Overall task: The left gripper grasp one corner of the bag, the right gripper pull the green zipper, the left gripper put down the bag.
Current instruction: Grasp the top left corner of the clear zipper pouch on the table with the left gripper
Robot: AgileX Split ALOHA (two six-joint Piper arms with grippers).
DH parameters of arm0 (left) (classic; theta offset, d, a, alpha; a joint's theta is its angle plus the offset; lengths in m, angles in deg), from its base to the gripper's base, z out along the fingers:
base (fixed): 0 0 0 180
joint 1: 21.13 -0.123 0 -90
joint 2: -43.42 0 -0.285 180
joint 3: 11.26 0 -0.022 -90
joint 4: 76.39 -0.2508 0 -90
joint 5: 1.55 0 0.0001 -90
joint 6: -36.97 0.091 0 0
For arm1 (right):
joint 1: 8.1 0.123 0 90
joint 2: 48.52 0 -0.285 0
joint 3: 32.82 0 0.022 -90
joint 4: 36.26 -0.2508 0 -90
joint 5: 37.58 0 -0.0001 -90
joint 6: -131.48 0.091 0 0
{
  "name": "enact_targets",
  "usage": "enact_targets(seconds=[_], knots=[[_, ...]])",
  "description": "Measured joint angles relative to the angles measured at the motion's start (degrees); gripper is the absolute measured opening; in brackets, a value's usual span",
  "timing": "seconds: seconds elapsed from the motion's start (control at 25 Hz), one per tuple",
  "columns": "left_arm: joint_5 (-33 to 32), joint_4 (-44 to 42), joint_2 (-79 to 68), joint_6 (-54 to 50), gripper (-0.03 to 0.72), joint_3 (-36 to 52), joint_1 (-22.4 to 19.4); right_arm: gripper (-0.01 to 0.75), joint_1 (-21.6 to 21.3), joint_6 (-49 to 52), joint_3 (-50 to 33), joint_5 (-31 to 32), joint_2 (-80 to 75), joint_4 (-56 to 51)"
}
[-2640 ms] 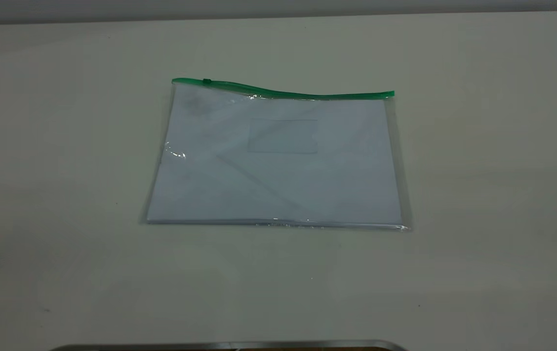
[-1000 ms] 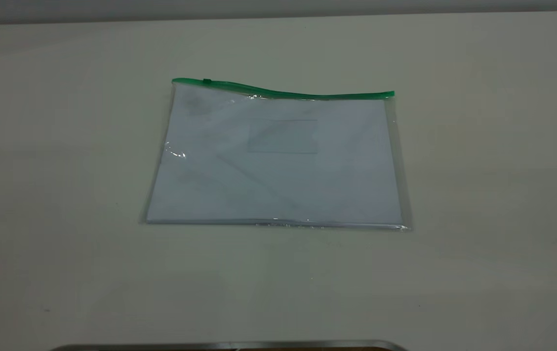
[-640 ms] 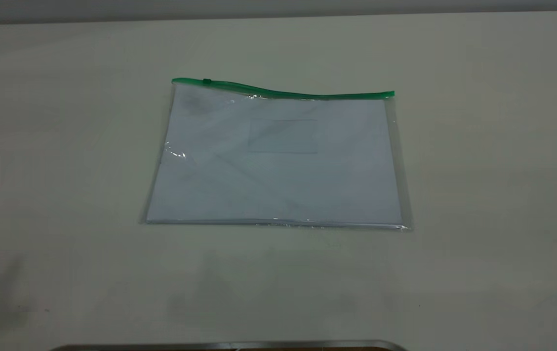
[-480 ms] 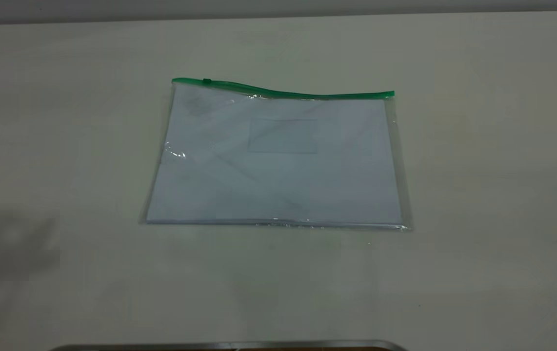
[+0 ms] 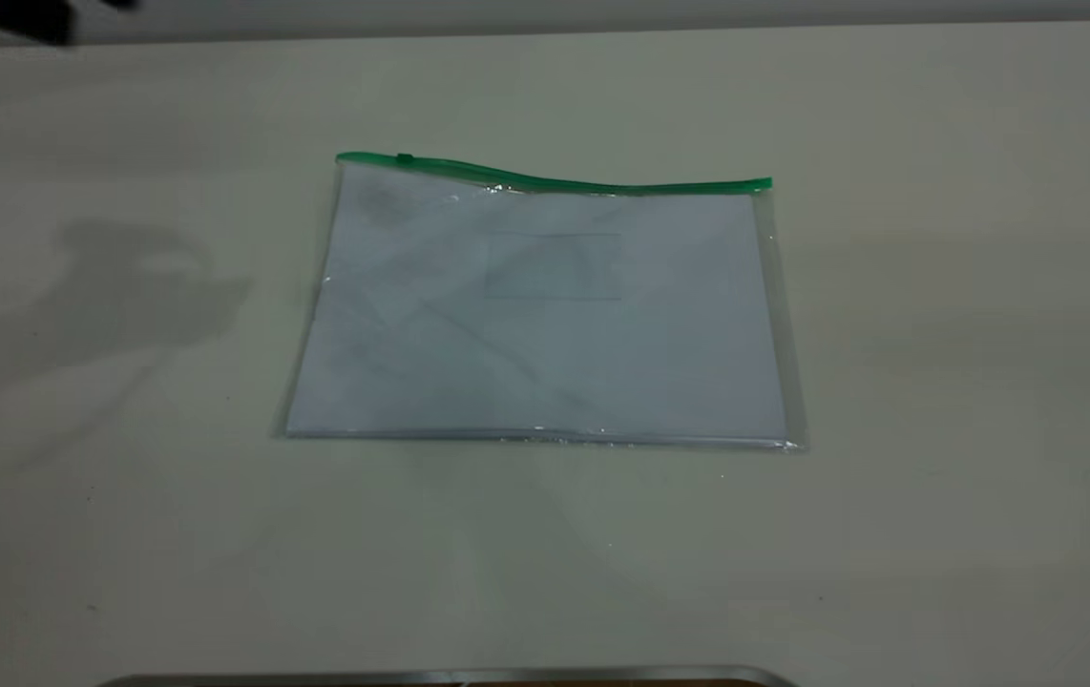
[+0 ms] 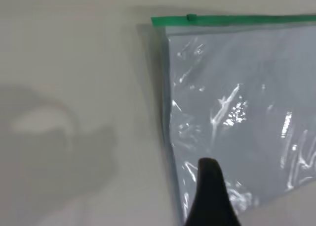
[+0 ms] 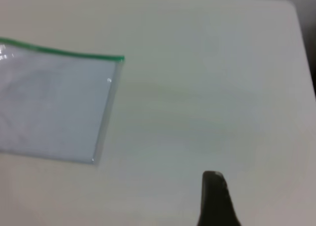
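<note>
the bag (image 5: pixel 545 315) lies flat in the middle of the worktop (image 5: pixel 936 382), its green zipper (image 5: pixel 555 178) along the 12 o'clock edge, ready to be grabbed. the left hand (image 6: pixel 210 196) hangs over the bag's 9 o'clock side, likely going for a corner, and the right hand (image 7: pixel 216 199) waits off at 3 o'clock. the left hand is open, but i cannot tell if the right hand is apart or together.

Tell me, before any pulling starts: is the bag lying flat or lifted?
Flat: the bag lies on the table, no gripper touching it.

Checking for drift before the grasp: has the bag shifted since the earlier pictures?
No. The bag lies in the same place on the table, green zipper at the far edge.
</note>
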Motion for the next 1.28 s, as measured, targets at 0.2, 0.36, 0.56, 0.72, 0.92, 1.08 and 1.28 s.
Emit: enact_targets(seconds=[0.2,0.36,0.56,0.72,0.92,1.08,1.28], knots=[[-0.8,2.98,-14.25,8.68,0.59,-9.21,0.07,0.52,0.0,0.07,3.31,-4.24,-13.28,0.0],[-0.8,4.47,-21.94,13.77,0.59,-14.91,0.55,0.52,0.0,0.07,3.88,-10.09,-21.46,0.0],[-1.21,5.54,-28.18,15.27,0.59,-19.6,2.32,0.52,0.0,0.07,3.99,-13.97,-30.79,0.0],[-1.28,8.21,-31.49,16.27,0.59,-21.74,4.08,0.52,0.0,0.02,3.99,-16.34,-36.65,0.0],[-0.04,12.13,-34.82,18.02,0.59,-23.99,5.79,0.52,0.0,-0.08,3.99,-18.48,-40.2,0.0],[0.21,13.54,-37.26,18.39,0.59,-26.08,6.93,0.52,0.0,-0.15,3.99,-19.48,-40.4,0.14],[-0.15,16.12,-38.5,18.46,0.59,-27.88,8.01,0.52,0.0,-1.73,4.11,-19.5,-40.4,0.14]])
